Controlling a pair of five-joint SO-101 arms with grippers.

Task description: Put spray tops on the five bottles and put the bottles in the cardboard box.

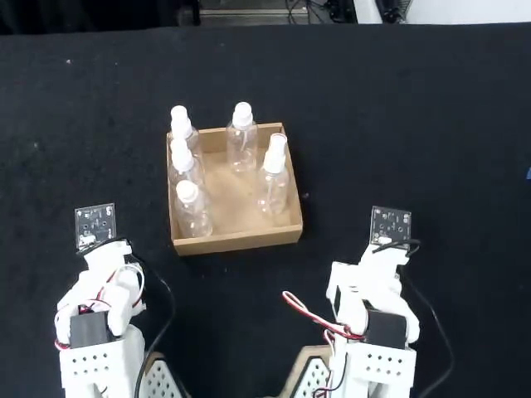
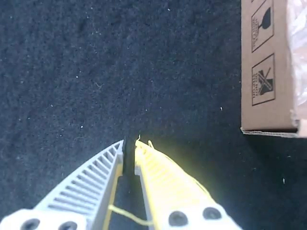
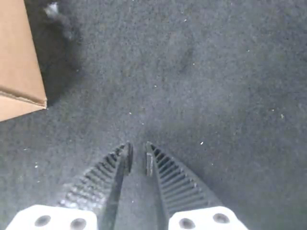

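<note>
Black cloth tabletop (image 1: 431, 116) (cables (image 1: 319, 10) behind)

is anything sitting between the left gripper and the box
Nothing visible does. Bare black cloth lies between the left gripper and the box, and the five bottles stand inside it.

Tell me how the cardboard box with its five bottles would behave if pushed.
The cardboard box would probably slide as one stiff piece, though the dark cloth-like table may drag on it. The bottles look clear and empty, so the load seems light. They rise well above the low walls, so a sharp shove could tip one.
</note>
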